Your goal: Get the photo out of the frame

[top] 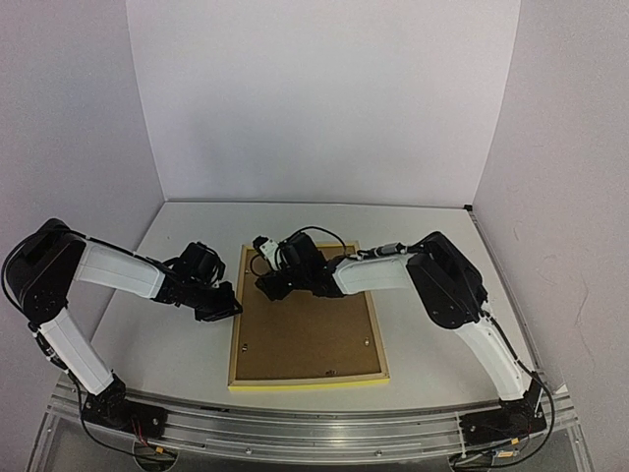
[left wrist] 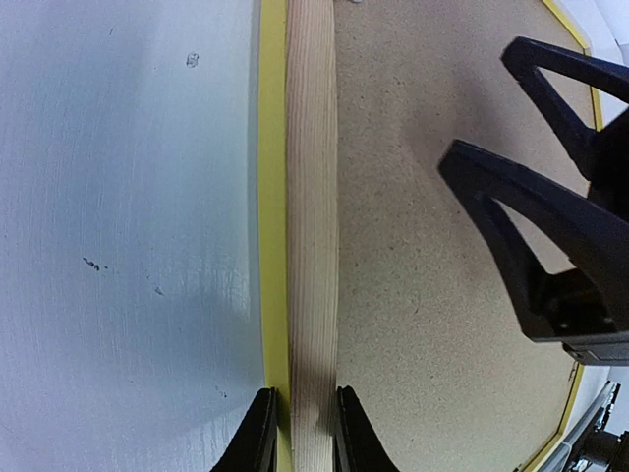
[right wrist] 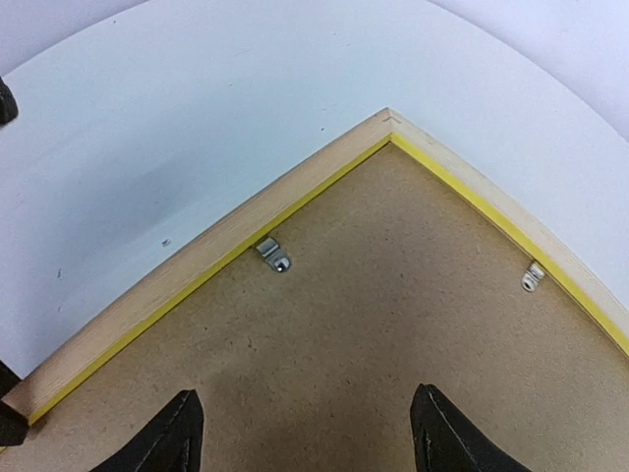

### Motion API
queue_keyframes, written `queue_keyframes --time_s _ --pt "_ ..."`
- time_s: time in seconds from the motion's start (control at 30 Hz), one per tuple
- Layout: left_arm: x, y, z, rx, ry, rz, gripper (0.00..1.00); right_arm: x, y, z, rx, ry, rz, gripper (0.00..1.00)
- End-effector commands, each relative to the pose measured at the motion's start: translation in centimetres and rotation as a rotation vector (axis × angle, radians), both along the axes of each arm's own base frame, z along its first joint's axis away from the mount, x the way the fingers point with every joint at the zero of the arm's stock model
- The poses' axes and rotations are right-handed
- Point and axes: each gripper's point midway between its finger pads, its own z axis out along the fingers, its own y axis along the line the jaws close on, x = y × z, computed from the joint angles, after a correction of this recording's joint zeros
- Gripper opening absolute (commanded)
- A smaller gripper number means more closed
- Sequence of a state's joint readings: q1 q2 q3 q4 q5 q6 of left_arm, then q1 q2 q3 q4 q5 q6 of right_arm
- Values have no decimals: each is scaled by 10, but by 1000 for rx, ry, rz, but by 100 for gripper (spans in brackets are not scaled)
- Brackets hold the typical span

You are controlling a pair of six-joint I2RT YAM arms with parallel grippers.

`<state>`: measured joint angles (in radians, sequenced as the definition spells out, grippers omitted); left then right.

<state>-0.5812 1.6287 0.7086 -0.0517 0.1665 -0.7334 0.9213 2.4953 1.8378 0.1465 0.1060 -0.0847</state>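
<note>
The frame (top: pixel 236 339) lies face down on the bench (top: pixel 162 344), pale wood up and yellow showing along its near edge. The brown backing (top: pixel 310 334) fills it. The photo is out of sight (only the backing shows inside the rails).

The left arm (top: pixel 118 270) rises from its base at the near left corner to a raised elbow by the left wall. Its forearm then runs right and downward to the frame's left rail. The left end effector (top: pixel 224 307) is closed on that rail, near the middle of its length. In the wrist view one finger (left wrist: pixel 263 438) stands on the outer, yellow side and the other on the backing side, with the wood strip pinched between them.

The right arm (top: pixel 378 273) climbs from the near right corner to a bent elbow beside the frame's right edge. Its forearm reaches left across the far part of the frame. The right end effector (right wrist: pixel 310 438) is partly open over the backing near the far left corner, fingers pointing toward that corner. Whether the tips touch the board cannot be told. Two small metal clips (right wrist: pixel 273 256) sit at the inner edges just ahead of it, one on each rail.
</note>
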Motion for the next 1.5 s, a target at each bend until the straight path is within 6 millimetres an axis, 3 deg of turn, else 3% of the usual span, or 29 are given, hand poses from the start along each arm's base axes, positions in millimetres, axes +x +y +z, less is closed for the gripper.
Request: queue_keyframes --time_s 0.0,0.4,0.57,0.87,1.17,1.47 --pt "-35 6 -27 38 151 -45 0 -3 21 -9 -15 -8 123 70" --pt "-37 -3 -27 7 161 -73 0 17 28 -12 -29 -12 75 70" --pt "-44 -14 -26 -10 158 -119 0 27 17 -12 -51 -25 -8 69" --pt "-63 -32 -31 -29 187 -179 0 27 0 -14 -101 -31 -61 69" --pt "-73 -37 -35 -26 199 -207 0 48 -20 -26 -194 -26 -174 69" --pt "-74 -38 -37 -18 203 -208 0 67 -34 -25 -196 -7 -272 69"
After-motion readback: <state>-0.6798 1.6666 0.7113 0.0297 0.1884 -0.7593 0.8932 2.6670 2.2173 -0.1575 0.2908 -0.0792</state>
